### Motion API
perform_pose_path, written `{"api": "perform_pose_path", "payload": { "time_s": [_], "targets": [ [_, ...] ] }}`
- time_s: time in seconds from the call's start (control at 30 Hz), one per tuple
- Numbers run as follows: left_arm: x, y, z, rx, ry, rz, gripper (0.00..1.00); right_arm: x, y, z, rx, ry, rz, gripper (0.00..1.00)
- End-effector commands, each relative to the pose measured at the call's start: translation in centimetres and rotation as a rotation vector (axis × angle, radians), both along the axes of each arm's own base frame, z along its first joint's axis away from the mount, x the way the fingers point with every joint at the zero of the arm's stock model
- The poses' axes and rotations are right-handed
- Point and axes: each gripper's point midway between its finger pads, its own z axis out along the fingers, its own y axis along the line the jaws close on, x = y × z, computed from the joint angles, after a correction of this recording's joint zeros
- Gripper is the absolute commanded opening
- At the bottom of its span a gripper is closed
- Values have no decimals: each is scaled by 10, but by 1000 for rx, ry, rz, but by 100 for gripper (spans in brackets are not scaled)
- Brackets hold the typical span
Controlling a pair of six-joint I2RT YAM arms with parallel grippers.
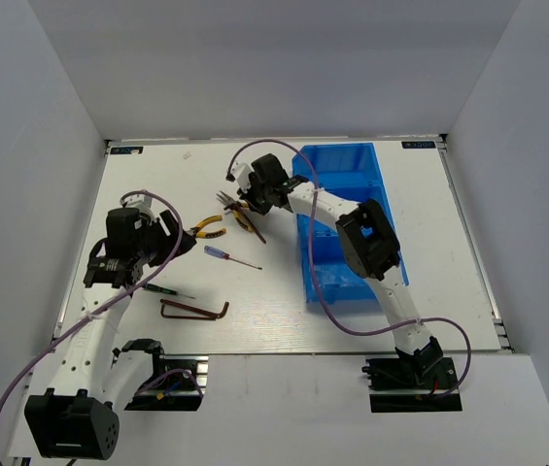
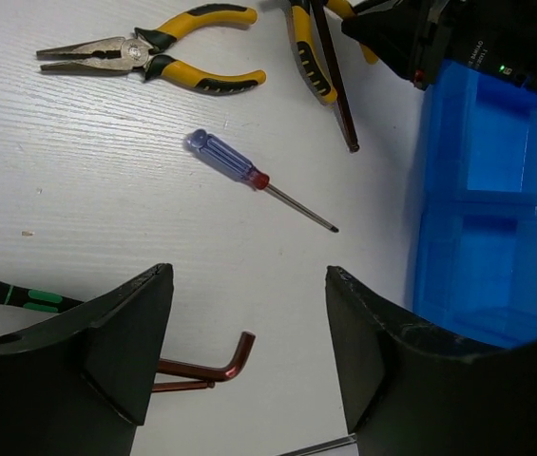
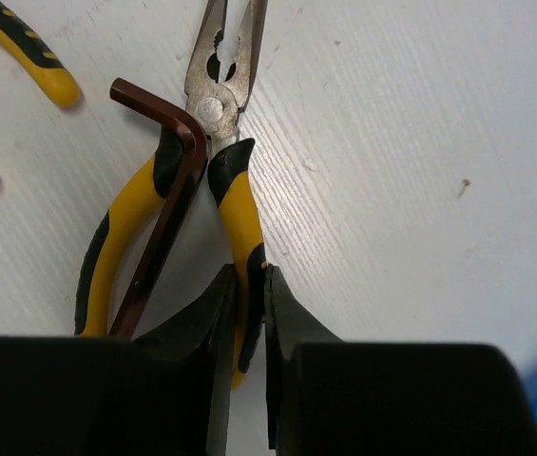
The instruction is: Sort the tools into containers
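My right gripper (image 3: pixel 249 271) is shut on one yellow handle of a pair of pliers (image 3: pixel 233 195) lying on the white table; it is left of the blue bin (image 1: pixel 352 175) in the top view (image 1: pixel 242 206). A dark brown hex key (image 3: pixel 168 204) lies across those pliers. The second yellow pliers (image 1: pixel 208 228) lie just to the left, also in the left wrist view (image 2: pixel 154 57). My left gripper (image 2: pixel 249 275) is open and empty above the table (image 1: pixel 169 238). The red-blue screwdriver (image 2: pixel 235 169), a green-black screwdriver (image 1: pixel 162 288) and another hex key (image 2: pixel 222 361) lie around it.
The blue bin's compartments (image 2: pixel 496 209) show nothing inside where visible. The right arm (image 1: pixel 366 238) reaches over the bin. White walls enclose the table on the left, right and far sides. A second thin brown rod lies under the near hex key (image 1: pixel 194 311).
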Motion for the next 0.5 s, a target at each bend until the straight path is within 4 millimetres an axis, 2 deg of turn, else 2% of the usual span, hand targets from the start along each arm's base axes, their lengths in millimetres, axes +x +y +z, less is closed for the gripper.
{"api": "perform_pose_path", "payload": {
  "time_s": [0.0, 0.03, 0.07, 0.1, 0.17, 0.2, 0.27, 0.3, 0.33, 0.4, 0.47],
  "targets": [
    [4, -5, 9, -11, -41, -25, 75, 25, 25, 142, 218, -343, 3, 0],
    [2, -5, 8, -11, -42, -25, 75, 24, 25, 155, 247, -389, 1, 0],
    [4, -5, 9, -11, -51, -25, 75, 23, 23, 155, 254, -413, -1, 0],
    [3, -6, 9, -17, -51, -32, 75, 18, 28, 177, 274, -487, 28, 0],
    [3, -6, 9, -17, -51, -32, 75, 8, 24, 171, 263, -519, 44, 0],
    [3, -6, 9, -17, -51, -32, 75, 4, 24, 196, 285, -590, 58, 0],
    [4, -6, 7, -17, -53, -32, 75, 0, 19, 179, 202, -636, 91, 0],
    [5, -6, 11, -17, -71, -32, 75, -1, 20, 189, 211, -685, 92, 0],
    [4, -8, 12, -31, -68, -36, 75, -3, 18, 188, 154, -751, 130, 0],
    [3, -8, 5, -31, -58, -35, 75, 3, 10, 189, 121, -814, 96, 0],
    [6, -10, 10, -44, -77, -39, 75, 12, 2, 185, 65, -827, 72, 0]
  ]
}}
